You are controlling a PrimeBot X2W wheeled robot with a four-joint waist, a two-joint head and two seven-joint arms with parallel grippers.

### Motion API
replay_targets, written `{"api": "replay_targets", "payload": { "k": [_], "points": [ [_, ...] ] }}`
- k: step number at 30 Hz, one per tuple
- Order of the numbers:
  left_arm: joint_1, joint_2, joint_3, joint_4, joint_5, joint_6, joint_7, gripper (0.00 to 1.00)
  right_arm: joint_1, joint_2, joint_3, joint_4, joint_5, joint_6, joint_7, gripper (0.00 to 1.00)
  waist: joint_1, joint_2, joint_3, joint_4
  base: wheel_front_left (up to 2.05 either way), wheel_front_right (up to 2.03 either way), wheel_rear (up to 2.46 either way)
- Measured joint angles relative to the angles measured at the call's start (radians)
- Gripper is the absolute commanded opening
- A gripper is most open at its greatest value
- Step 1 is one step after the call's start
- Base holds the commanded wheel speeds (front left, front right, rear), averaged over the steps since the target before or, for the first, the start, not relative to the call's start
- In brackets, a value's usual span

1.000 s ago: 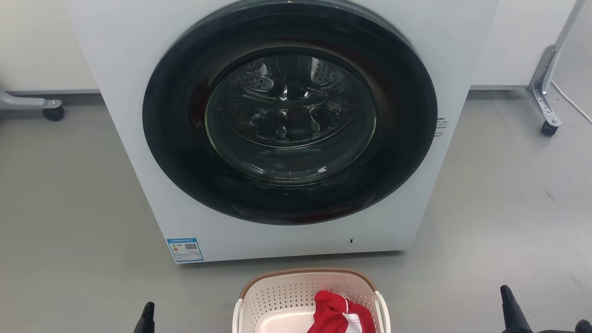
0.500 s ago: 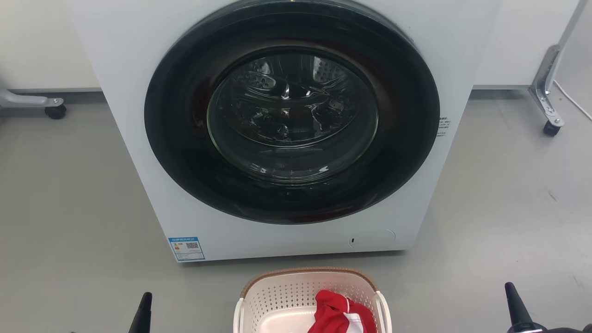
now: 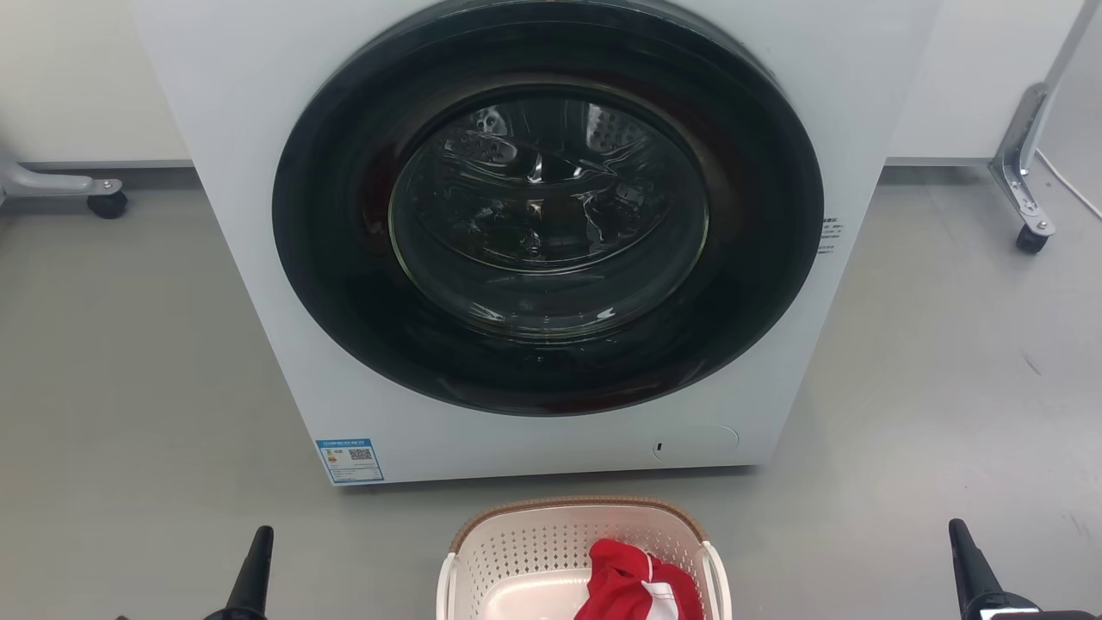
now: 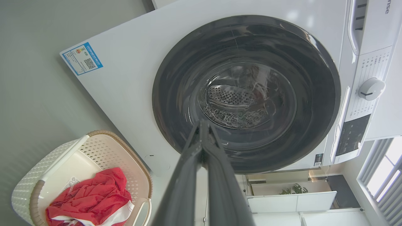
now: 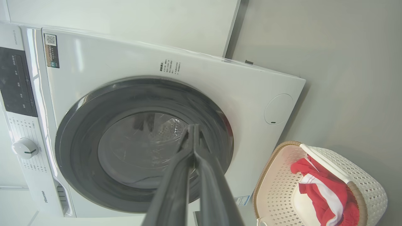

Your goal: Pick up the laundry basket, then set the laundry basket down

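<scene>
Jaws of the left gripper (image 3: 263,539) are clenched on nothing, low at the left above the grey floor (image 3: 129,387). Between the grippers, the laundry basket (image 3: 516,544) sits on the floor just before the washing machine (image 3: 250,215), holding a red garment (image 3: 633,585). Right gripper (image 3: 959,534) jaws are clenched too, empty.

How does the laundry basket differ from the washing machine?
The laundry basket is far smaller than the washing machine. The basket is cream with perforated walls and a brown rim; the machine is smooth white with a dark round door. The basket is open on top and holds a red cloth; the machine's door is shut. Both stand on the grey floor.
</scene>
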Motion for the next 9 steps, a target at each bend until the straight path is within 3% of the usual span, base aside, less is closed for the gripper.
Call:
{"api": "replay_targets", "payload": {
  "k": [9],
  "points": [
    [-0.021, -0.007, 0.024, 0.023, -0.119, -0.026, 0.017, 0.0, -0.018, 0.019, -0.037, 0.017, 0.114, 0.026, 0.028, 0.0, -0.0001, 0.0, 0.002, 0.003, 0.0, 0.0, 0.0]
  ]
}}
